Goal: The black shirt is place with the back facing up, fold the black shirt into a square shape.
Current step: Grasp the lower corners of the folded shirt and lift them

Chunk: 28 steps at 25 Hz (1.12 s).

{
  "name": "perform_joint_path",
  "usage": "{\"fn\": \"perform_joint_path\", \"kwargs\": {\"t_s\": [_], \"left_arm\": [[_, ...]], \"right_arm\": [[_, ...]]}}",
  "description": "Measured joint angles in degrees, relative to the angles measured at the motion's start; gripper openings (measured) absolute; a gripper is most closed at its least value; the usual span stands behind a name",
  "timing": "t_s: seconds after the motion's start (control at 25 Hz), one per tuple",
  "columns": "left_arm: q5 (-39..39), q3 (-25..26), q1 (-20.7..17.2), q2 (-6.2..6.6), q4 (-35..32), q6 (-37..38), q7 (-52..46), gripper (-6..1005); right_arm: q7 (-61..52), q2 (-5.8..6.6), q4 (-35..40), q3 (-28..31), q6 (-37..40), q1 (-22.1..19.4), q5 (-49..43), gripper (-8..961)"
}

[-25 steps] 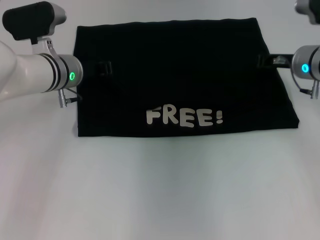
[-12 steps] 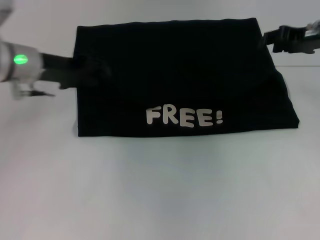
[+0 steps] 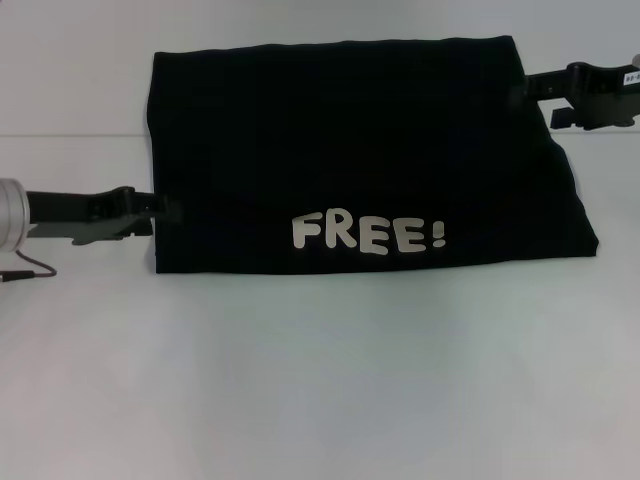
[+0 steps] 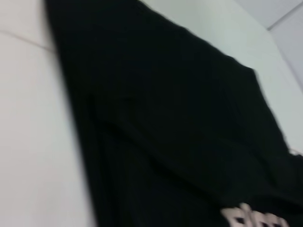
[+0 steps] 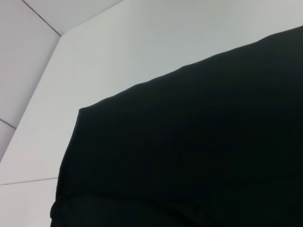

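The left tool (image 3: 160, 208) is reaching in at the near left edge of the one black shirt (image 3: 350, 150), and the right tool (image 3: 522, 92) at its far right edge; the right one is open, but I cannot tell whether the left one is open or closed. Between them the shirt is lying folded on the white desk (image 3: 320, 380), its long axis running from one tool to the other, its "FREE!" print (image 3: 368, 234) facing up along the near edge.
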State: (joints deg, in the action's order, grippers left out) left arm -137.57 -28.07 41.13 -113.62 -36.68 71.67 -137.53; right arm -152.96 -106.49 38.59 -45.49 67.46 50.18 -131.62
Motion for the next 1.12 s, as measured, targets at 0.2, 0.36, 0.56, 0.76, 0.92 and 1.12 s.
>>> {"fn": "perform_joint_path", "kwargs": {"t_s": [0.2,0.36,0.56,0.76,0.92,1.12], "left_arm": [[-0.17,-0.21,0.16,-0.64,3.58,-6.25,0.02,572],[-0.41,-1.91,0.23,-1.17,4.24,-9.82,0.11,560],[-0.42,-4.87,0.19,-1.58,4.58,-12.4,-0.01,546],[-0.42,-7.31,0.27,-2.04,5.61,-15.06,-0.23,517],[-0.42,-8.0,0.35,-2.39,5.87,-15.95,-0.23,482],[-0.42,-9.6,0.79,-2.9,5.91,-15.13,-0.21,463]], "right_arm": [[0.05,-0.01,-0.06,0.09,-0.26,-0.28,0.01,838],[0.1,-0.04,-0.13,0.15,-0.88,-0.52,0.04,838],[0.32,0.0,-0.56,0.22,-1.47,-0.62,0.05,837],[0.38,0.02,-0.62,0.23,-1.52,-0.62,0.15,837],[0.39,0.05,-0.66,0.23,-1.59,-0.66,0.21,836],[0.39,0.05,-0.66,0.57,-1.7,-0.84,0.36,836]]}}
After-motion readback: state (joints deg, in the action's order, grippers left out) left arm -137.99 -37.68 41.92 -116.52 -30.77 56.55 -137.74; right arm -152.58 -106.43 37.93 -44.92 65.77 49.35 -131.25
